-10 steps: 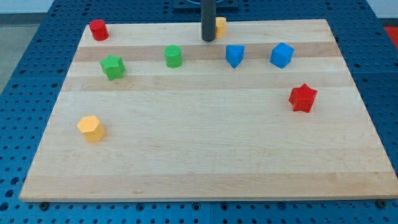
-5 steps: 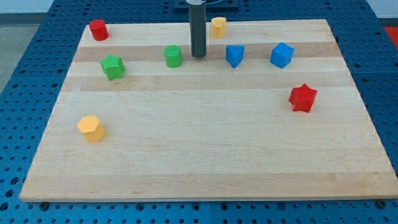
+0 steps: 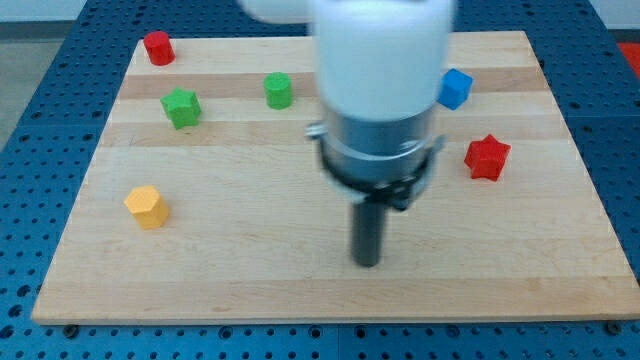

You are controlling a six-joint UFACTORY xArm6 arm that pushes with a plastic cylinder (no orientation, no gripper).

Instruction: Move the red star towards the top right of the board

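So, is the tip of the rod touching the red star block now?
Apart. The camera view shows my tip toward the view's bottom, with bare wooden board between it and the red star block at the view's right.

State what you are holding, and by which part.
Nothing is held. My tip rests on bare board, apart from every block, to the lower left of the red star.
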